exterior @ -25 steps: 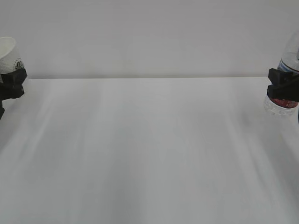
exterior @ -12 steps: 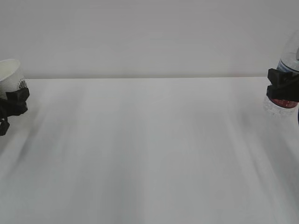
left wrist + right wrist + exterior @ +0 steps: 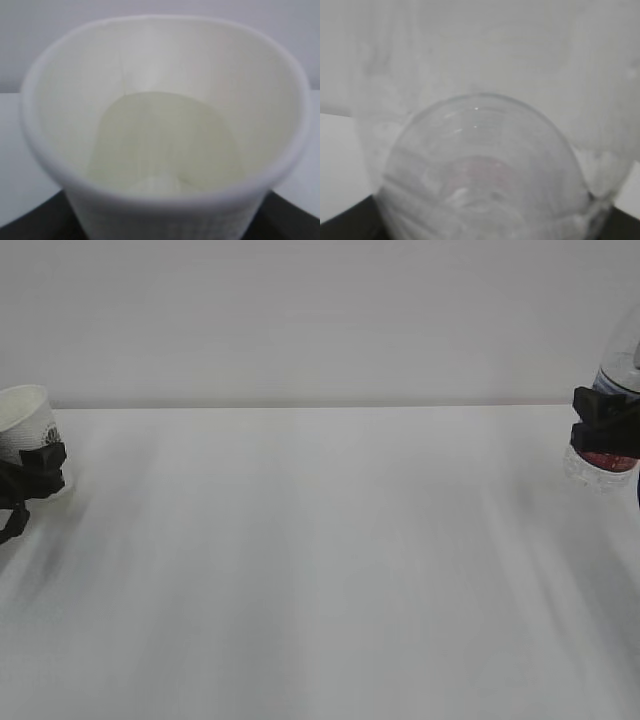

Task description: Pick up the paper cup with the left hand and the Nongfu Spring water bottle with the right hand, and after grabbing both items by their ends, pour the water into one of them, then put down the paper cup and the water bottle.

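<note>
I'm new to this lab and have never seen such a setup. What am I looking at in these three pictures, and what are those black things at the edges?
It is a robot with two arms working over a white table. One camera looks along the table from in front; the other two sit on the arms' wrists, so they show each held thing from very close. At the far left, the black left gripper is closed around a white paper cup, low over the table or on it. Its wrist camera looks down into the cup, where a pale pool shows at the bottom. At the far right, the right gripper holds a clear water bottle near its base; its camera sees the bottle up close.
</note>
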Robot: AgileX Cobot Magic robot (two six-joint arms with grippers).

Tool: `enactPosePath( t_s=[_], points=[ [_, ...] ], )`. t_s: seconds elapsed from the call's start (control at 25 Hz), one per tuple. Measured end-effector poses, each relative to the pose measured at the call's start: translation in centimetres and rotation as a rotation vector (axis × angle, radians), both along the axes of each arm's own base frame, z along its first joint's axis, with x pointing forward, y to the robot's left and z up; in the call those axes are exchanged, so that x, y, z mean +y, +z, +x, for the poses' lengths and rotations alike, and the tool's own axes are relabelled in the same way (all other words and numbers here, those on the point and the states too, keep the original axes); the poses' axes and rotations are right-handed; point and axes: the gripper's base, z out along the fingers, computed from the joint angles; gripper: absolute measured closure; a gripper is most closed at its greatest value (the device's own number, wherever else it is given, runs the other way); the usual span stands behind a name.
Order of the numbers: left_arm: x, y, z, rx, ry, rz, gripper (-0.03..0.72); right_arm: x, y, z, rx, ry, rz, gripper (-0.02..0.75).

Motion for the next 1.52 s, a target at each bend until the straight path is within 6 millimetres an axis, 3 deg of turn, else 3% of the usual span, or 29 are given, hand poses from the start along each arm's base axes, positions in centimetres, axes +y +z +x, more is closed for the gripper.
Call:
enactPosePath(
  t_s=[1.2, 1.32, 1.52],
  points=[
    [0.5, -1.6, 0.6, -0.015, 0.048, -0.020, 0.204, 0.0, -0.1, 0.0, 0.006, 0.002, -0.003, 0.269],
    [0.5, -1.6, 0.6, -0.015, 0.048, -0.020, 0.167, 0.0, -0.1, 0.0, 0.006, 0.002, -0.003, 0.269],
    [0.5, -1.8, 0.6, -0.005, 0.049, -0.020, 0.043, 0.0, -0.1, 0.0, 0.006, 0.002, -0.003, 0.269]
  ],
)
